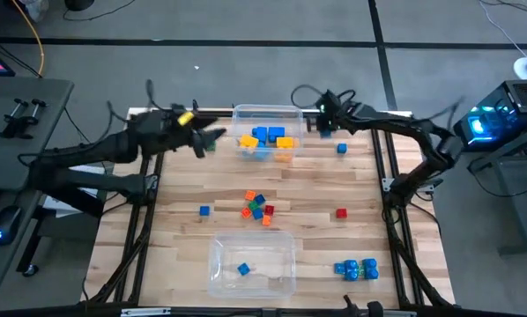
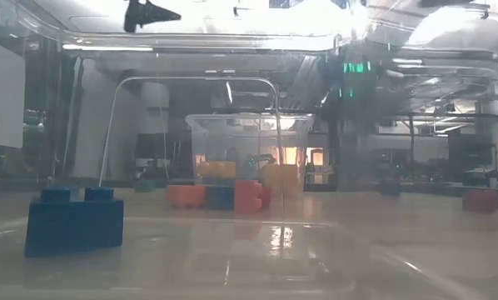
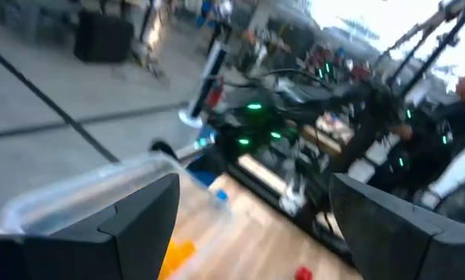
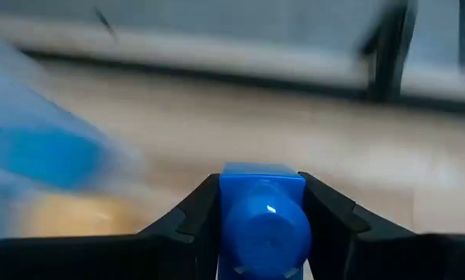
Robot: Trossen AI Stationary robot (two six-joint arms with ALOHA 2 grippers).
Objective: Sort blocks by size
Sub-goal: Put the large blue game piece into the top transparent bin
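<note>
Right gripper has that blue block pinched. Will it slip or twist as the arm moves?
Probably stiff: the blue block looks like hard moulded plastic. Its glossy sides may be slippery, but the right gripper has fingers flat against two opposite faces, so twisting seems unlikely. It looks small and likely light.

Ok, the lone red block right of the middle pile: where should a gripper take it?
Come straight down on the red block and pinch two opposite flat sides; it is small and sits alone with nothing close, so either pair likely works.

Overhead and table-level views share the far bin; wrist cameras look past their claws.
</note>
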